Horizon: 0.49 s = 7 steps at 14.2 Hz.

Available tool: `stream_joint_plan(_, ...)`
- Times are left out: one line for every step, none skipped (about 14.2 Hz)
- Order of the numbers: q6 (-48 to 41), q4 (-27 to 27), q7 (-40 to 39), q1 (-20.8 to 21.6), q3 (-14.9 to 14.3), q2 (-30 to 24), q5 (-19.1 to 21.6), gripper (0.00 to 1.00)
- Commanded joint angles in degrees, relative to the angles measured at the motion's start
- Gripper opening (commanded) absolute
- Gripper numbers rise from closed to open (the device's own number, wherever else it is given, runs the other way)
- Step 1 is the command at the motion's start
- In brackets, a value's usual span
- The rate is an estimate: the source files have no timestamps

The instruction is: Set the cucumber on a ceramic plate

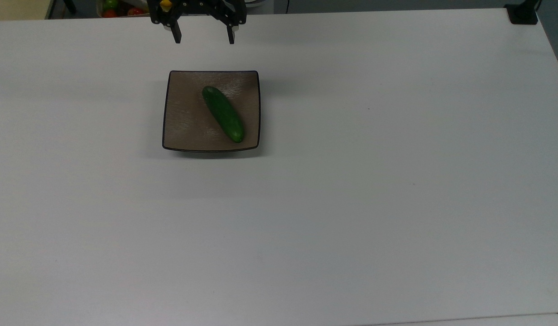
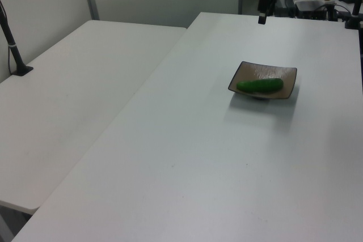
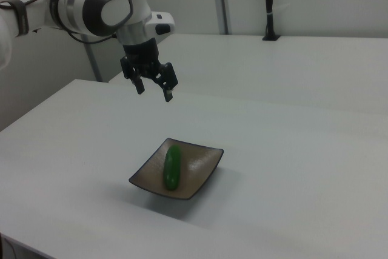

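Cucumber [image 1: 223, 114] is parked on the ceramic plate [image 1: 184, 122], glossy and probably slippery, best gripped mid-body; claw [image 1: 202, 40] is spread at 12 o'clock.

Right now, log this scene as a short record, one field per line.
cucumber: lying on the plate, slanted corner to corner in the top view
ceramic plate: square, brown, flat on the table
gripper: open, empty, raised above the table beyond the plate's far edge in the top view
table: white
task state: cucumber rests on the plate, gripper clear of it
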Motion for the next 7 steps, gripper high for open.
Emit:
stream_joint_plan(-1.19, -0.83, 0.66, 0.16, 2.00, -0.86, -4.00, 1.00)
stream_joint_plan(-1.27, -0.75, 0.66, 0.07, 2.01, -0.86, -4.09, 1.00)
stream_joint_plan(-1.36, -0.66, 0.66, -0.01, 2.01, -0.86, -4.01, 1.00)
stream_joint_plan(-1.27, -0.66, 0.49, -0.19, 2.01, -0.95, -4.00, 1.00)
stream_joint_plan(-1.45, -0.57, 0.49, -0.28, 1.83, -0.95, -3.74, 1.00)
stream_joint_plan(-1.45, -0.66, 0.31, -0.36, 1.83, -1.30, -3.74, 1.00)
stream_joint_plan(-1.54, -0.74, 0.57, -0.37, 1.74, -1.30, -3.74, 1.00)
